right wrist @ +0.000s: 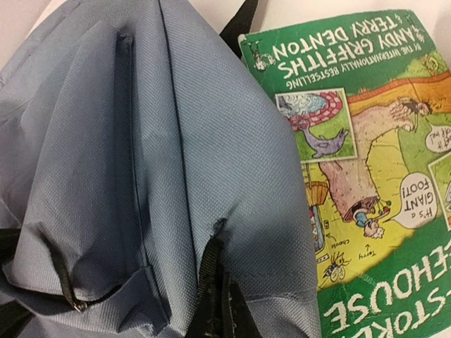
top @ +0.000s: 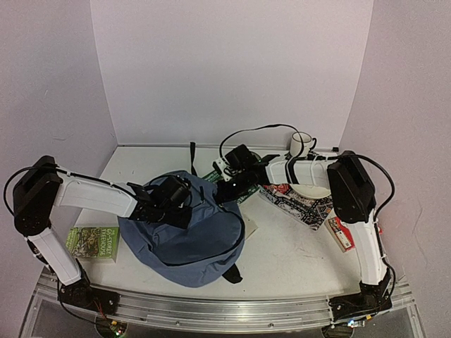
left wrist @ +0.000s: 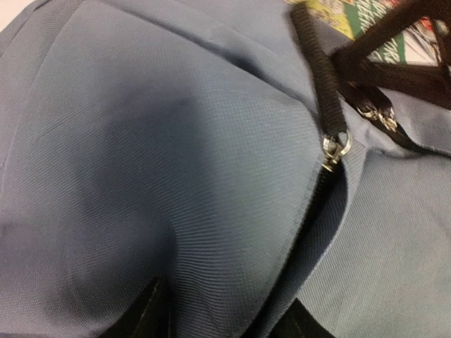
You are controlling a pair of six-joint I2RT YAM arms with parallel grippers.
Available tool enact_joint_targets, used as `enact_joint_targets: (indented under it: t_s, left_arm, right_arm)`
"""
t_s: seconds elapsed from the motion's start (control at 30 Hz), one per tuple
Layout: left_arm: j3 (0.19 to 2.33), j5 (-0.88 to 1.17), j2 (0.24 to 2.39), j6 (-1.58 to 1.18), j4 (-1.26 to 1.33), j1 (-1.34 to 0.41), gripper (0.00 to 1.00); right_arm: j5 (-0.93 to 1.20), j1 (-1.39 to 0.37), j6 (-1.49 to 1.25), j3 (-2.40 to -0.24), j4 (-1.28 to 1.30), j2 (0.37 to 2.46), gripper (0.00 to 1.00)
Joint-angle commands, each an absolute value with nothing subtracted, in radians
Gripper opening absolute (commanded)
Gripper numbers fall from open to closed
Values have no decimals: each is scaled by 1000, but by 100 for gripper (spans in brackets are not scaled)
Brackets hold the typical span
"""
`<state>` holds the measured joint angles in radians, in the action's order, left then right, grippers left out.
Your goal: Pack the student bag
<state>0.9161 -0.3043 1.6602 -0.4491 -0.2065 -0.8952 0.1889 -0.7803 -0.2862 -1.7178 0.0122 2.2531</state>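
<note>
Now the student bag [top: 187, 236] lies slumped on the counter [top: 289, 246], left of centre, its far edge overlapping a green picture book [right wrist: 366, 176]. The right jaws are clenched on a pinch of its fabric; whether the left jaws grip, I cannot tell.

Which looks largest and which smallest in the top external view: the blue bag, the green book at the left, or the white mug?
1. student bag: by far the largest.
2. green book.
3. white mug: smallest. It stands farther from the camera, but the difference is plain anyway.
</note>
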Motion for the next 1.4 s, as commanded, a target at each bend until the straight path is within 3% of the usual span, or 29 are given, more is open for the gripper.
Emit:
enact_joint_targets:
  t_s: [0.0,0.37,0.8,1.37]
  left_arm:
    - [952,-337,1673,-478,-192,-867,39]
    - [981,-356,1702,-511,-216,-815,0]
    - [1123,-371,1689,-609,-312,-716,0]
    - [1250,-488,1674,-768,-332,-678,0]
  right_arm:
    - [208,-780,-276,-1644,39,2136,0]
    - [263,-785,-282,-1388,-36,1873,0]
    - [284,-929,-279,-1161,-77,1672,0]
    - [312,-1075,-301,-1137,-188,1674,0]
